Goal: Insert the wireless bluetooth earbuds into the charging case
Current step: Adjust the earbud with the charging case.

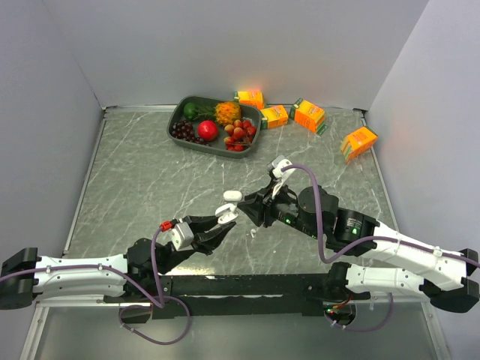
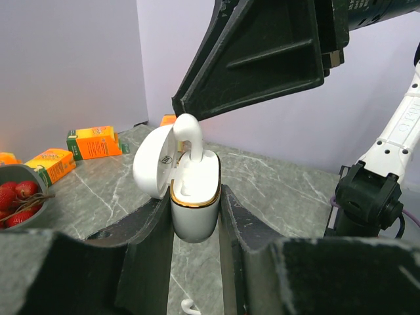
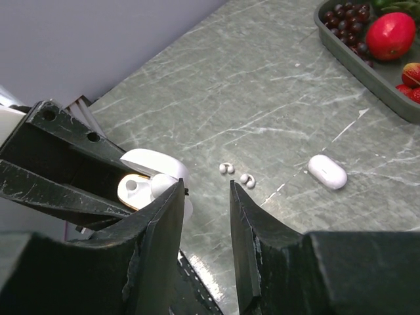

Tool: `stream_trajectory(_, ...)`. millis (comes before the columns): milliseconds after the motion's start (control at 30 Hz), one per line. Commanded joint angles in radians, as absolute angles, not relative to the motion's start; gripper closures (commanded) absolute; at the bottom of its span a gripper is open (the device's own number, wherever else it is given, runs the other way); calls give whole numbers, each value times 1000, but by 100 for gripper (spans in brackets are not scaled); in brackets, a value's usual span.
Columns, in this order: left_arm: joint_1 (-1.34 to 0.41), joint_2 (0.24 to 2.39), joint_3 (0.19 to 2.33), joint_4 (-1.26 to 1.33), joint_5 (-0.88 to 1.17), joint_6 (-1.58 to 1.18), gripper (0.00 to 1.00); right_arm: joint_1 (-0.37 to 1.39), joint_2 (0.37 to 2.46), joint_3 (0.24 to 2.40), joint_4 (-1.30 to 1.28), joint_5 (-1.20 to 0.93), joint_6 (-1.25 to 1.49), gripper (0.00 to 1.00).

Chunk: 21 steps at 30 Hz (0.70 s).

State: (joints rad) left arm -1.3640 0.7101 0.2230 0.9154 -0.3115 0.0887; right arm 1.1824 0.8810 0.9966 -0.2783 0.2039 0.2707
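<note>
My left gripper (image 2: 195, 198) is shut on the white charging case (image 2: 195, 210). The case is gold-rimmed, upright, with its lid (image 2: 152, 161) swung open. A stemmed white earbud (image 2: 187, 134) stands in one slot, head sticking up. My right gripper (image 3: 205, 185) hangs open just above the case (image 3: 134, 190). Nothing is between its jaws, and the earbud (image 3: 159, 186) sits just outside its left finger. Another stemmed earbud (image 2: 189, 306) lies on the table under the case. Two bean-like earbuds (image 3: 227, 168) (image 3: 248, 180) lie on the marble. From above, both grippers (image 1: 223, 223) (image 1: 249, 206) meet mid-table.
A closed white case (image 3: 327, 171) lies on the marble beyond the bean-like earbuds. A grey tray (image 1: 172, 129) of fruit stands at the back. Several orange juice cartons (image 1: 309, 115) lie to its right, one (image 1: 358, 142) near the right wall.
</note>
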Motion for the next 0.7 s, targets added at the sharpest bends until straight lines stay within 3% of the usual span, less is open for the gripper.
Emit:
stream_trajectory(0,-1367,700,252,959,-308,74,99,1195,890,1048,-258,190,258,58)
stream_trajectory(667,-1367,696,250,953,-311,67,99,1206,901,1072,-279,184,250,50)
